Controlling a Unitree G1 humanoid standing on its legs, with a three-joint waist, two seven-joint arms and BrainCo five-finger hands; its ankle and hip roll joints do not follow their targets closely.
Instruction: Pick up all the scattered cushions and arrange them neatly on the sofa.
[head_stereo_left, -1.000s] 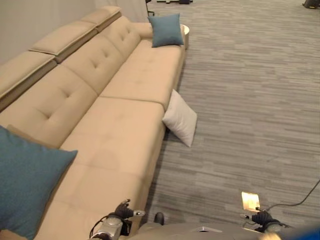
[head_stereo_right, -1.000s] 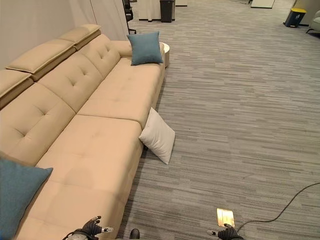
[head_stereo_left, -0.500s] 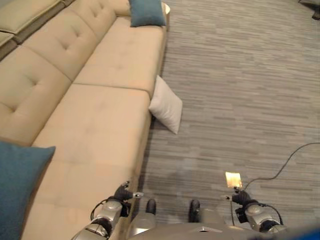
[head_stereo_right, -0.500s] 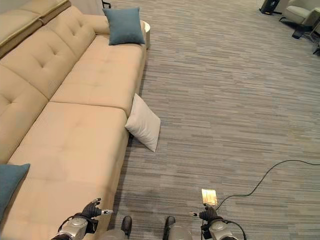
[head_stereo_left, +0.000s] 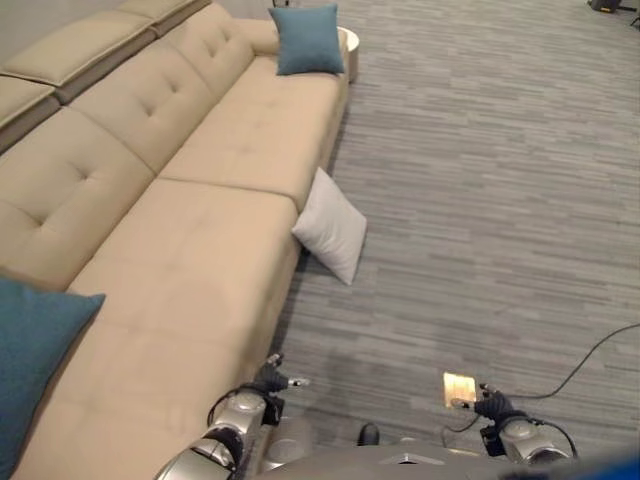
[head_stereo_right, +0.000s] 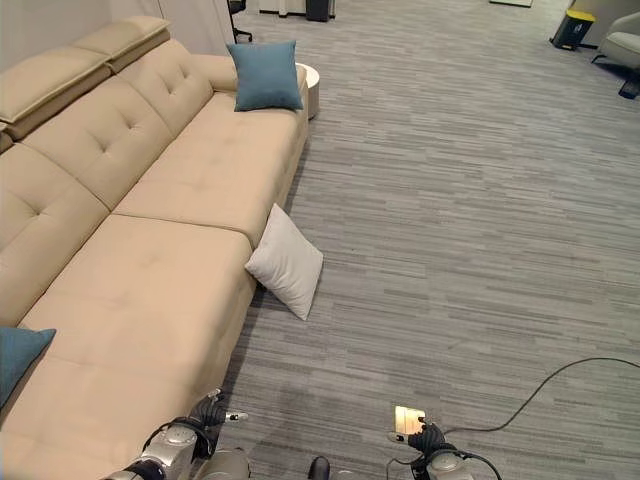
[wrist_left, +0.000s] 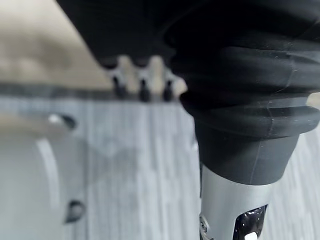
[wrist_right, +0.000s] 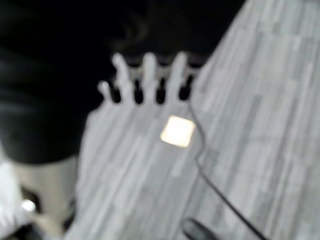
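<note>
White cushion (head_stereo_left: 332, 235) leans on beige sofa (head_stereo_left: 190, 270); both robot hands' fingers look straight, empty.

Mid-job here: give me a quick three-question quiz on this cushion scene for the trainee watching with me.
1. True or false: the white cushion lies on the sofa seat.
2. Which colour are the cushions on the sofa? A) teal B) red C) black
3. Fill in: each robot hand holds ____.

Key
1. False; it stands on the floor, leaning on the sofa front.
2. A: teal cushion at the far end, teal cushion near the robot.
3. Nothing: left robot hand and right robot hand hang empty.
</note>
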